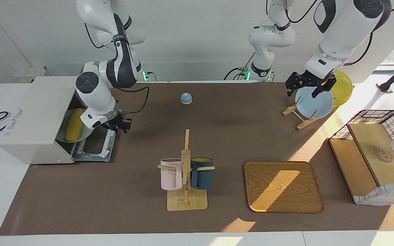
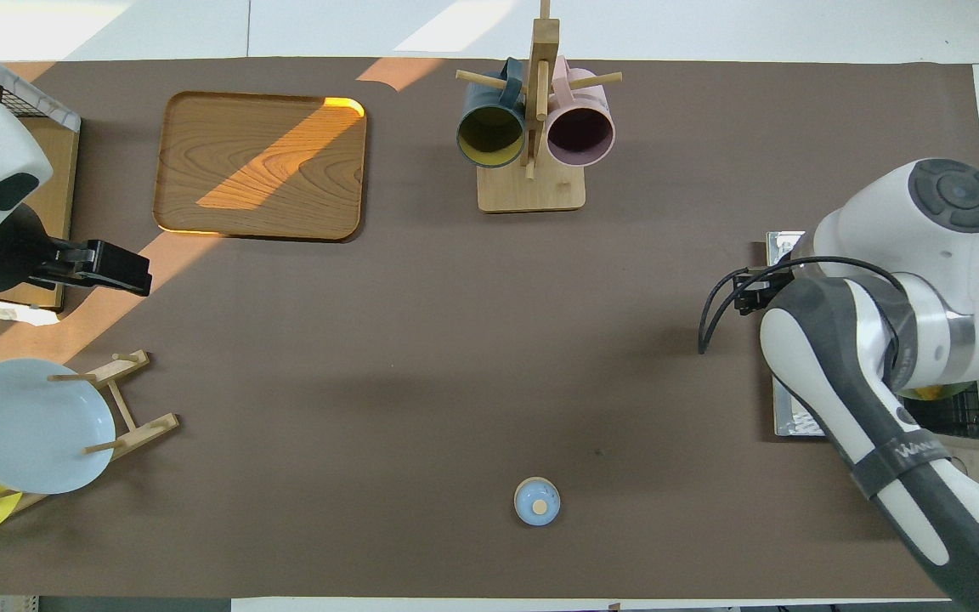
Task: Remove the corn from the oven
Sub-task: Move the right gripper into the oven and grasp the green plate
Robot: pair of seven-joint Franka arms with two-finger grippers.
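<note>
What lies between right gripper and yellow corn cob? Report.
Facing view: only the green plate's rim under the bright yellow corn cob and the white toaster oven's lowered door; right gripper hovers over that door.

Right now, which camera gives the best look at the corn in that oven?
The facing view: the corn lies in plain sight inside the open oven. In the overhead view, the right arm covers it almost entirely.
</note>
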